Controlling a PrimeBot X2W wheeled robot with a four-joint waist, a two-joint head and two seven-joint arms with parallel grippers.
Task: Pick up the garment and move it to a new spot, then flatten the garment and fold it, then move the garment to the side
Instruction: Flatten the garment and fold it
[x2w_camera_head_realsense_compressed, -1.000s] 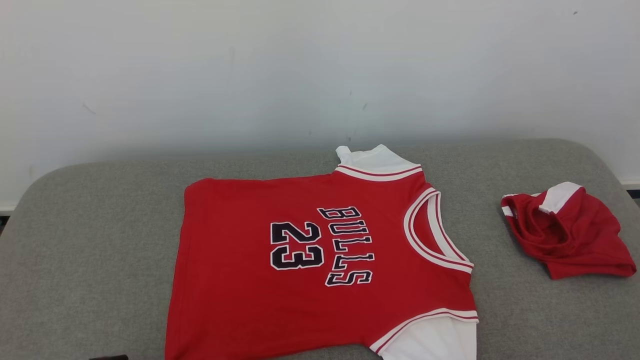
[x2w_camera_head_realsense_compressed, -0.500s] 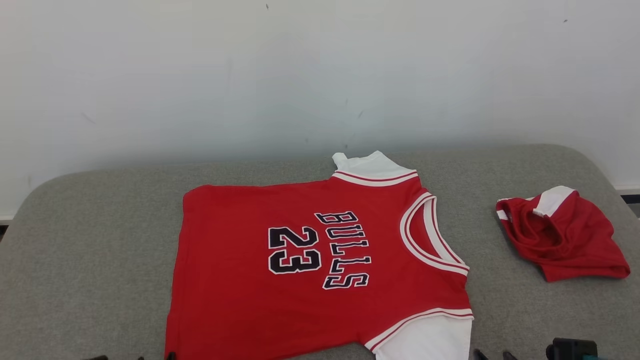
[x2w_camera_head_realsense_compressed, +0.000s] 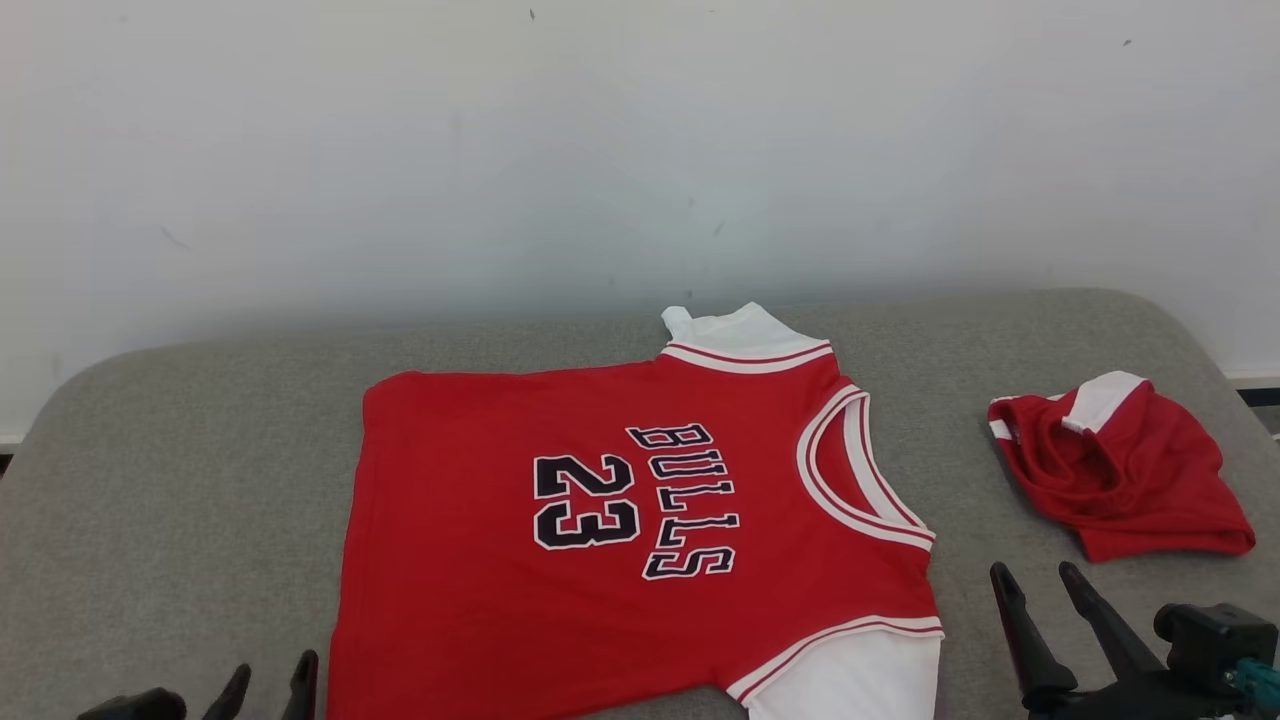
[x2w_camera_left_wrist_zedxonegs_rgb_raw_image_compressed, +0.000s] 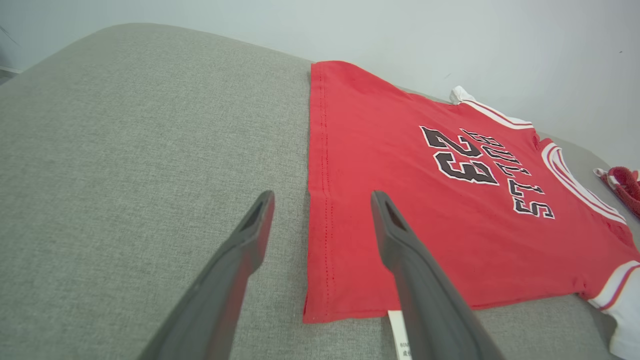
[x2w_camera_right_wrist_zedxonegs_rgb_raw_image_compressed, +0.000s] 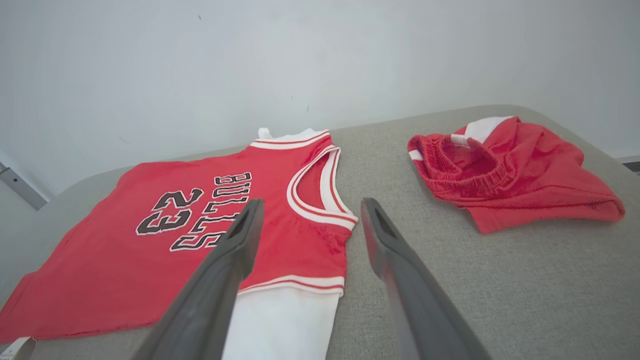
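A red "BULLS 23" jersey (x2w_camera_head_realsense_compressed: 450, 560) with white sleeves lies spread flat in the middle of the grey padded table (x2w_camera_head_realsense_compressed: 180, 480), neck to the right. My left gripper (x2w_camera_head_realsense_compressed: 275, 665) is open at the bottom left, beside the jersey's hem. In the left wrist view its fingers straddle the hem edge of the jersey (x2w_camera_left_wrist_zedxonegs_rgb_raw_image_compressed: 400, 150) from above, left gripper (x2w_camera_left_wrist_zedxonegs_rgb_raw_image_compressed: 322, 196) holding nothing. My right gripper (x2w_camera_head_realsense_compressed: 1032, 570) is open at the lower right, just off the near white sleeve. The right wrist view has the right gripper (x2w_camera_right_wrist_zedxonegs_rgb_raw_image_compressed: 312, 202) empty above the jersey's (x2w_camera_right_wrist_zedxonegs_rgb_raw_image_compressed: 125, 240) neck side.
A crumpled pair of red shorts (x2w_camera_head_realsense_compressed: 1130, 480) with white trim lies at the table's right end, also seen as shorts (x2w_camera_right_wrist_zedxonegs_rgb_raw_image_compressed: 510, 175) in the right wrist view. A pale wall (x2w_camera_head_realsense_compressed: 600, 150) stands behind the table. A white label (x2w_camera_left_wrist_zedxonegs_rgb_raw_image_compressed: 400, 330) sticks out at the jersey's near corner.
Both grippers have opened and come up into the head view at the bottom corners. The camera tilted slightly; the jersey and shorts have not moved on the table.
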